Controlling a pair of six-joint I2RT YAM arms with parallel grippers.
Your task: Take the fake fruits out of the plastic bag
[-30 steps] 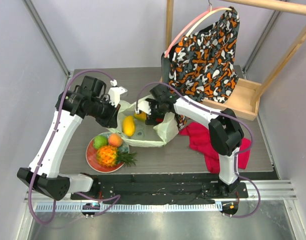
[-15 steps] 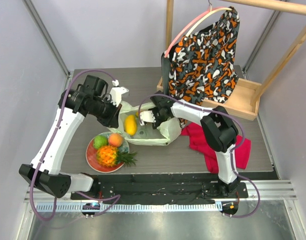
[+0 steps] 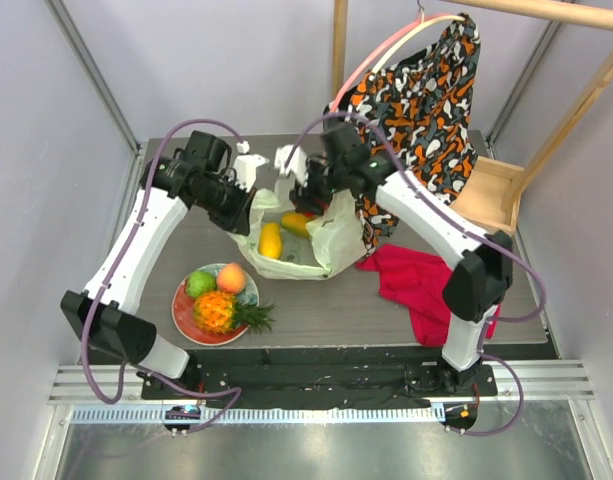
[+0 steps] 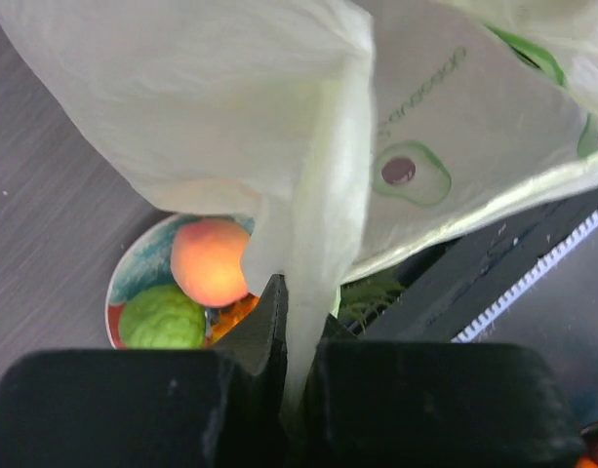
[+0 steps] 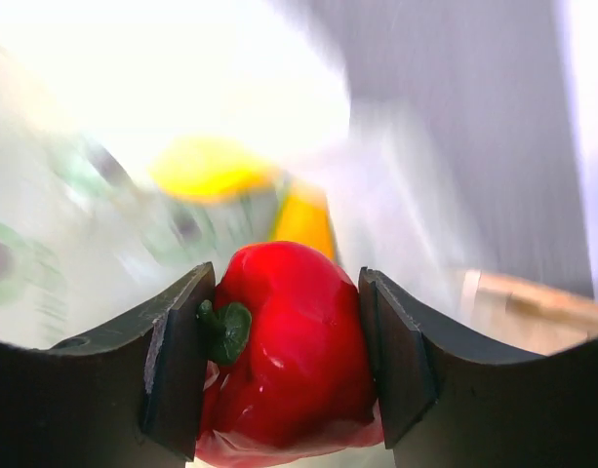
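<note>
Red glossy plastic pepper with a green stem sits clamped between the right jaws, which press on both its flanks. Only the right wrist view shows this grip; from above the arm hides the piece. Behind the pepper that view is blurred, with yellow and orange shapes.

The large crinkly translucent pale yellow-green plastic bag hangs below and between both sets of jaws, its mouth open upward. The left jaws are closed on a gathered fold of its rim, seen plainly in the left wrist view. The top view shows the inside: a yellow mango-shaped plastic fruit and a yellow-orange one, just below the right jaws.

Below the left jaws, toward the arm bases, the round red-and-teal plate carries an orange plastic pineapple with green leaves, a pink-orange peach and a green round fruit.

A strip of bare dark wood-grain tabletop separates bag from plate. A crumpled red cloth lies just beside the bag's right edge. An orange-black-white patterned garment hangs close behind the right arm.
</note>
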